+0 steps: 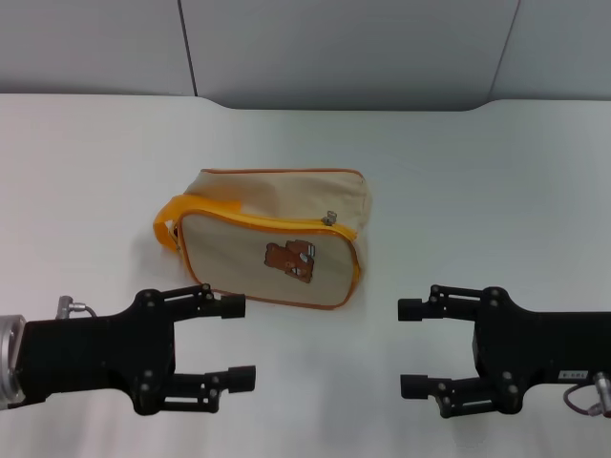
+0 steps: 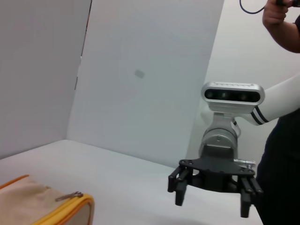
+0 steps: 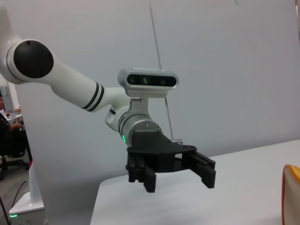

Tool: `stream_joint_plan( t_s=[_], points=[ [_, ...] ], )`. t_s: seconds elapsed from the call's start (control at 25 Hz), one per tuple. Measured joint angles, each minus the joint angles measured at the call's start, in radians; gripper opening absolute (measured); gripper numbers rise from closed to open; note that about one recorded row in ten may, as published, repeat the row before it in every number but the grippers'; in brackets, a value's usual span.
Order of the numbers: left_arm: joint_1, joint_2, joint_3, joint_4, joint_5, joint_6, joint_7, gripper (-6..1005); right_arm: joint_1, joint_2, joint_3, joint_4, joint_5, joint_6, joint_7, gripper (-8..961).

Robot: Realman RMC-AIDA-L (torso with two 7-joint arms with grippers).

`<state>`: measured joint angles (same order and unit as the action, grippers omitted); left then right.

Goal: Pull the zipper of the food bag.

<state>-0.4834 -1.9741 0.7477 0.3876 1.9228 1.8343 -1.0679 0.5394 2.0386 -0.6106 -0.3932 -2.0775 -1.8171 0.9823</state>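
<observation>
The beige food bag (image 1: 272, 224) with orange piping and a brown bear picture lies on the white table (image 1: 477, 181), its orange loop strap (image 1: 170, 224) at its left end. The silver zipper (image 1: 330, 218) pull sits on the orange zip line near the bag's right end; it also shows in the left wrist view (image 2: 69, 196). My left gripper (image 1: 239, 343) is open, in front of and left of the bag, apart from it. My right gripper (image 1: 410, 348) is open, in front of and right of the bag. Each wrist view shows the other arm's gripper: the right one (image 2: 213, 194), the left one (image 3: 176, 176).
The white table runs wide around the bag, with a grey wall (image 1: 334, 48) behind its back edge. A person's arm (image 2: 281, 23) shows beyond the right arm in the left wrist view.
</observation>
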Motion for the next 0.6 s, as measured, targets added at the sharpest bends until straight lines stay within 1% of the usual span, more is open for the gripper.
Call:
stream_joint_plan(
  t_s=[0.16,0.6],
  points=[
    [0.004,0.002,0.017,0.001,0.001,0.008,0.004,822,0.003,0.001,0.000,0.001,0.002,0.002,-0.002,802],
    [0.011,0.001,0.022,0.001,0.002,0.008,0.006,822,0.011,0.005,0.000,0.004,0.004,0.004,-0.013,801]
  ],
)
